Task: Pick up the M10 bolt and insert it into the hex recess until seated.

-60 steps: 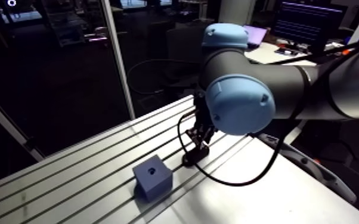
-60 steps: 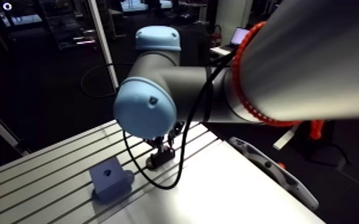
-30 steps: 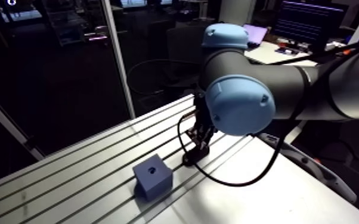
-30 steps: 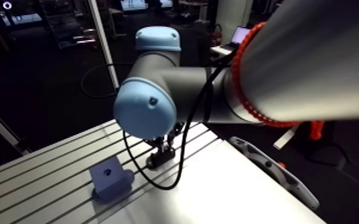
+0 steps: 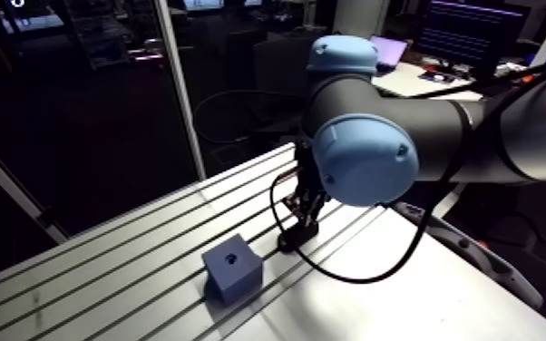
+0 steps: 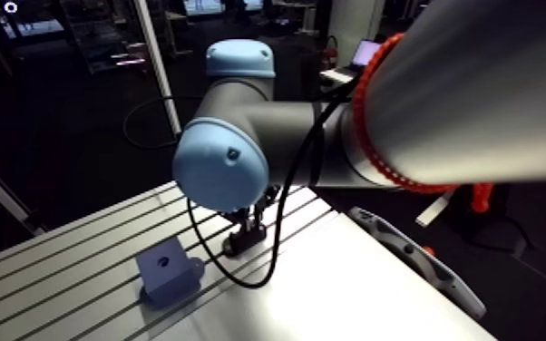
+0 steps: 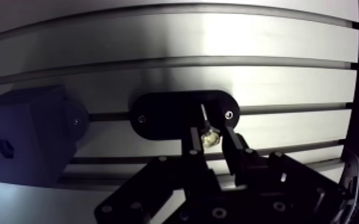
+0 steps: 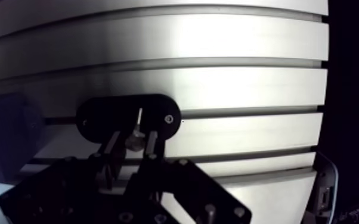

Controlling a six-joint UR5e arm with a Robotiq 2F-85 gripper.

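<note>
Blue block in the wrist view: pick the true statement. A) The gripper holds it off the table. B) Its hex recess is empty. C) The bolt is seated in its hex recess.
B: the hex recess in the blue block shows dark and empty, while the bolt is off to the side, over the black oval plate.
</note>
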